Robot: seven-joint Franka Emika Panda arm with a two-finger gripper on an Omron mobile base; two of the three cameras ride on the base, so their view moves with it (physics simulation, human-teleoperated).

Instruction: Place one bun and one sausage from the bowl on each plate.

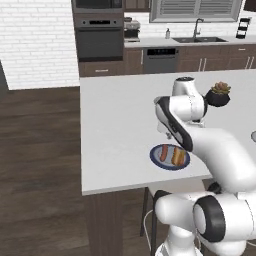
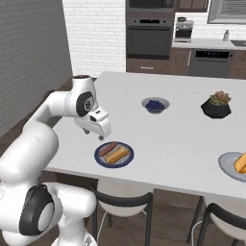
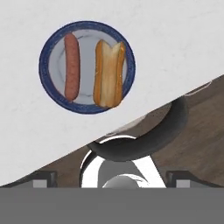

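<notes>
The broad, matte white counter point(image 2: 182, 129) is the flat slab everything else sits on, and I place the rest by it. Near its front edge lies the flat round plate with a dark blue rim and smooth grey centre point(image 3: 87, 67), just below and beside my claw point(image 2: 93, 132). Two things lie side by side on that plate without touching: a split, golden-brown oblong bun point(image 3: 108, 73), pale along its cut, and a smooth, reddish-brown cylindrical sausage point(image 3: 71, 66) with rounded ends. Far along the counter toward its right end sits the other round plate, plain light grey point(image 2: 228, 166), cut off by the picture's edge, with a yellow-orange piece of food point(image 2: 241, 163) on it that I cannot make out. Further back on the counter stands a squat black pot holding a rosette succulent of green and reddish leaves point(image 2: 216, 105). Beside it, nearer the counter's middle, is a small shallow grey bowl heaped with dark blue berries point(image 2: 155, 104).

My claw hangs above the counter's front edge with its fingers spread wide and nothing between them. Under that edge, looking down past my fingers, I see a curved dark chair back point(image 3: 144, 140) over the brown wooden floor point(image 1: 40, 150).
</notes>
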